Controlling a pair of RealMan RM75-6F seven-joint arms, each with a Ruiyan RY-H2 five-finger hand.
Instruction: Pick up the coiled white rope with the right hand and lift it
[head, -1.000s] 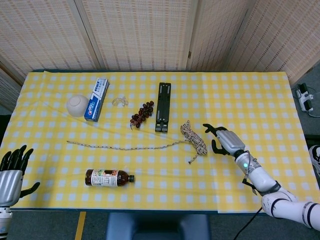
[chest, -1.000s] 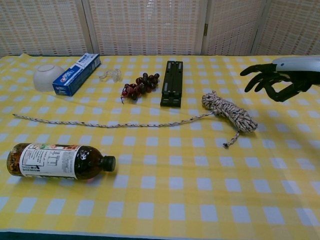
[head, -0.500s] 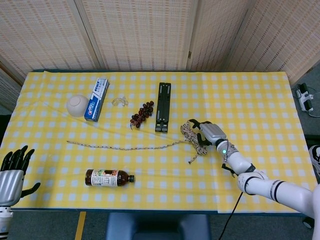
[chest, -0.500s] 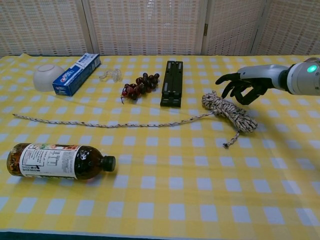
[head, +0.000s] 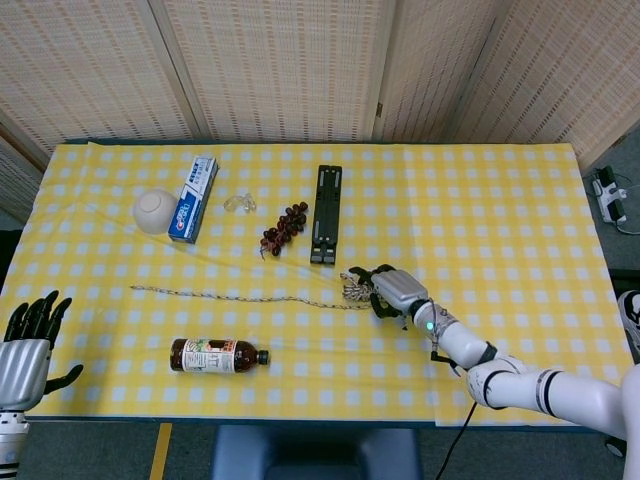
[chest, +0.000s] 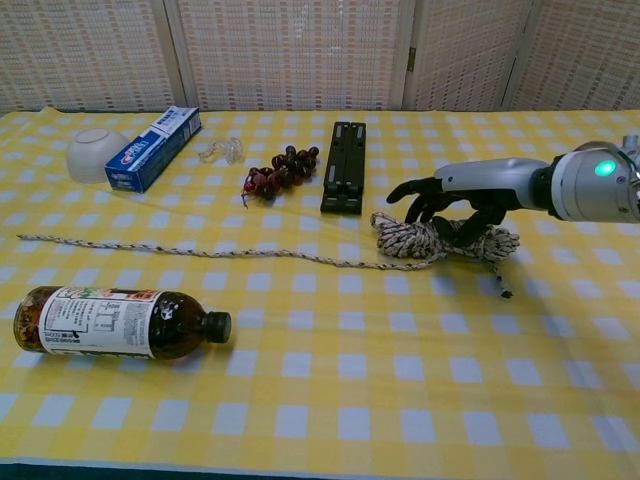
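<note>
Yellow-and-white checked cloth covers the table in the head view. The coiled white rope lies near the table's middle, just below the flat black folding stand; its loose tail runs left across the cloth. The right hand sits over the coil's right side, dark fingers curled onto it; whether they grip it cannot be told here. Dark red grapes, a clear plastic piece, a blue-and-white toothpaste box and a white bowl lie along the far left. A brown bottle lies on its side near the front edge. The left hand hovers off the table's left corner, fingers spread, holding nothing.

In the chest view, the right hand rests on the rope coil, which still lies on the cloth; fingers drape over its top, grip unconfirmed. The stand is just behind; the bottle is well apart.
</note>
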